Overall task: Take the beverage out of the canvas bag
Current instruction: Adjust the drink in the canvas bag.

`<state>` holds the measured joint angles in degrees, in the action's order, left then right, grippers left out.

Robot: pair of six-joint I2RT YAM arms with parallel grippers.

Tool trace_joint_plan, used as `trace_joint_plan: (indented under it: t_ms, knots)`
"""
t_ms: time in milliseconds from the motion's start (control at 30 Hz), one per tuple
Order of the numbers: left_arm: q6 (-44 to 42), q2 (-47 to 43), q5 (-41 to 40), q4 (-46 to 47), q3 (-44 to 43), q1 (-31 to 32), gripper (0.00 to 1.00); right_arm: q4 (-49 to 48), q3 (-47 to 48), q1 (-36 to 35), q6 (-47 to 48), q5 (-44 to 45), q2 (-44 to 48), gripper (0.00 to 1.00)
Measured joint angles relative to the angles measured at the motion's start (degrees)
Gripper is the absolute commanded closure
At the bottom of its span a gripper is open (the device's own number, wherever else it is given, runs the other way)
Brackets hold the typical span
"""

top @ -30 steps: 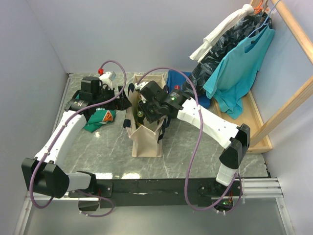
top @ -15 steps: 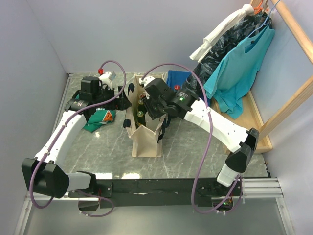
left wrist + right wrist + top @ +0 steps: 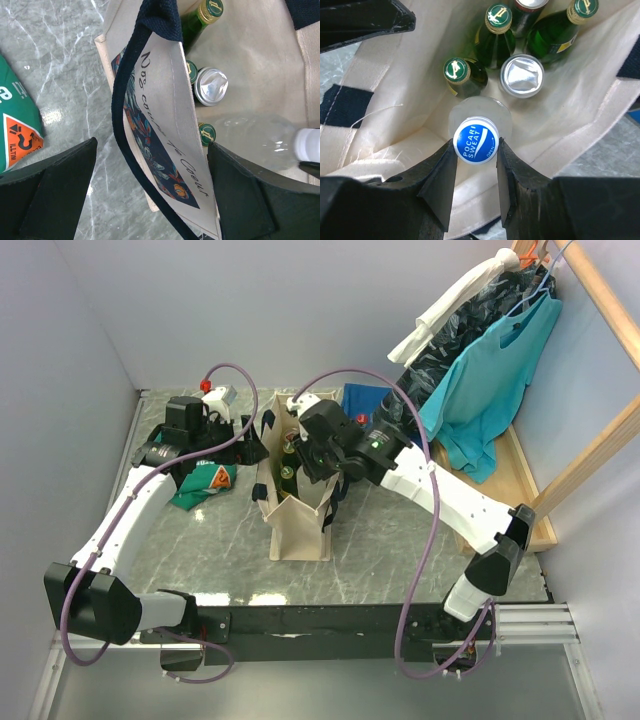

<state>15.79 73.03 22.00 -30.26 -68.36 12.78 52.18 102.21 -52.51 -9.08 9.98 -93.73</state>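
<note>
The cream canvas bag [image 3: 298, 530] stands upright mid-table with its navy handles spread. Inside are green glass bottles [image 3: 495, 35], a silver can [image 3: 521, 75] and a clear plastic beverage bottle with a blue Pocari Sweat cap [image 3: 476, 139]. My right gripper [image 3: 476, 149] reaches down into the bag's mouth, shut on that cap. In the top view the right gripper [image 3: 300, 455] is over the bag's opening. My left gripper [image 3: 152, 170] is open and straddles the bag's left wall [image 3: 165, 100], one finger outside and one inside. The clear bottle [image 3: 260, 135] lies just past the inner finger.
A folded green T-shirt [image 3: 205, 485] lies left of the bag under my left arm. A blue cloth [image 3: 365, 400] lies behind the bag. Hanging garments [image 3: 480, 370] and a wooden rack [image 3: 590, 450] fill the right side. The small white and red piece at the back left is part of my left gripper.
My right arm has straightened and its elbow has swung right, while its gripper shifted slightly toward the back over the bag. The left arm has not moved.
</note>
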Motion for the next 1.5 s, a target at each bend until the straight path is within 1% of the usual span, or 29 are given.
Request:
trace_joint_plan:
  t_ms: [367,667,733,767,867,900,933,1000,1033,1100,1200,1233,1500]
  knots:
    - [0.02,-0.02,-0.09,0.00,0.00,0.00,0.03,-5.18,-9.44,0.00,-0.68,-1.05,-1.09,1.00]
    - [0.02,0.00,-0.33,0.00,0.00,0.00,0.03,-5.42,-9.77,0.00,-0.90,-1.73,-1.29,0.99]
    - [0.02,0.00,-0.33,0.00,0.00,0.00,0.03,-5.05,-9.66,0.00,-1.11,-1.90,-1.33,0.93]
    - [0.02,-0.02,-0.33,0.00,0.00,0.00,0.03,-4.94,-9.66,0.00,-1.18,-1.92,-1.33,0.79]
    - [0.02,-0.02,-0.28,0.00,0.00,0.00,0.03,-4.55,-9.66,0.00,-1.60,-1.92,-1.33,0.71]
    - [0.02,-0.02,-0.26,0.00,0.00,0.00,0.03,-4.48,-9.66,0.00,-1.62,-1.97,-1.33,0.65]
    - [0.02,-0.02,-0.24,0.00,0.00,-0.02,0.03,-4.42,-9.66,0.00,-1.66,-1.97,-1.33,0.61]
    - [0.00,-0.02,-0.02,0.02,0.00,-0.02,0.03,-4.28,-9.64,0.00,-1.79,-1.97,-1.33,0.60]
    - [0.02,-0.02,0.15,0.00,0.00,-0.02,0.03,-4.17,-9.62,0.00,-1.81,-1.95,-1.33,0.55]
    - [0.00,0.00,0.31,0.00,0.00,-0.02,0.03,-3.98,-9.55,0.00,-1.90,-1.95,-1.33,0.51]
    - [0.00,-0.02,0.66,0.02,0.00,-0.02,0.03,-3.93,-8.50,0.00,-1.84,-1.75,-1.33,0.40]
    - [0.00,0.00,0.70,0.02,0.00,-0.02,0.03,-4.24,-7.89,0.00,-1.86,-1.64,-1.33,0.38]
    - [0.00,-0.02,0.72,0.00,0.00,-0.07,0.03,-5.49,-5.75,0.00,-1.77,-1.27,-1.33,0.35]
